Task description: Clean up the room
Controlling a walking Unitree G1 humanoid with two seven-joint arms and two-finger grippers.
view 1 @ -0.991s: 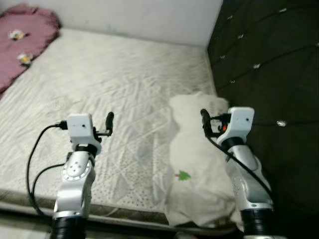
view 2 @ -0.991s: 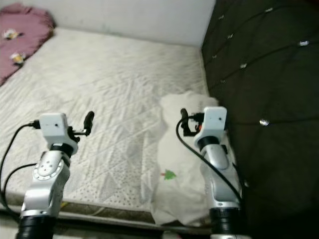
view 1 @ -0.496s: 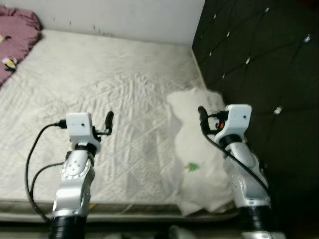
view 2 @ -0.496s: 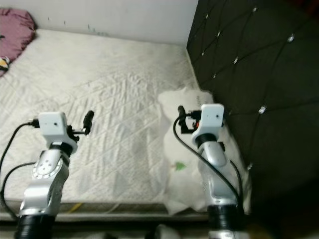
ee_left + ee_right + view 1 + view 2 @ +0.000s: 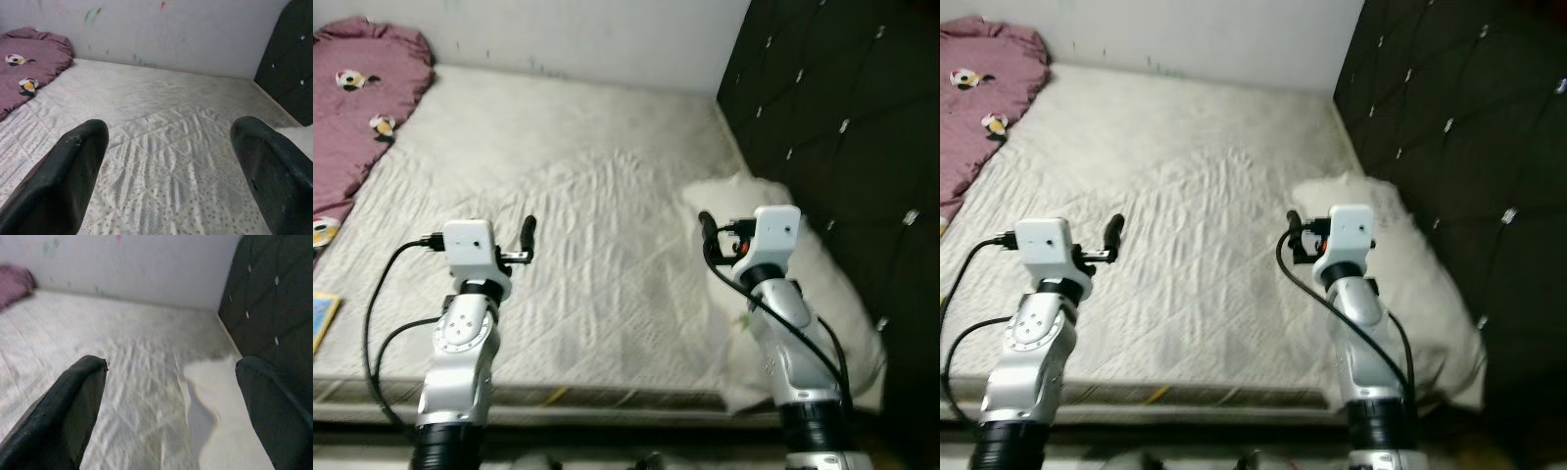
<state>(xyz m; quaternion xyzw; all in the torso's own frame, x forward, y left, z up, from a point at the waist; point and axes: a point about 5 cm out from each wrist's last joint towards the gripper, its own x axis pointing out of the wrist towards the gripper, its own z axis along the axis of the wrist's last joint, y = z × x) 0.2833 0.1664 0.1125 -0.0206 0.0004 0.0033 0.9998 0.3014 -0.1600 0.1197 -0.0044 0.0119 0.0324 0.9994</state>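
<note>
We face a bare quilted mattress (image 5: 578,225), cream-white and stitched in diamond patterns, and we take it as our landmark. Behind its far edge rises a pale wall (image 5: 587,39) with a few faint colour marks. Along the mattress's right side stands a dark tufted headboard (image 5: 842,127) studded with shiny buttons. At the mattress's far left corner lies a crumpled maroon blanket (image 5: 357,108) printed with small cartoon figures, spreading down the left edge. On the mattress's right side, against the headboard, rests a white pillow (image 5: 822,284) that reaches to the near right corner. On the mattress's left side, toward the near end, we see the edge of a flat light-blue item with a yellow border (image 5: 321,318); we cannot tell what it is.

Both our arms are raised over the near part of the mattress. Our left gripper (image 5: 168,171) hovers above the near left area, its two black fingers (image 5: 63,181) spread wide apart with only quilted fabric between them; it holds nothing. Our right gripper (image 5: 171,406) hovers above the near right area beside the pillow's inner edge, its fingers (image 5: 63,411) likewise spread wide and empty, touching neither the pillow nor the mattress.
</note>
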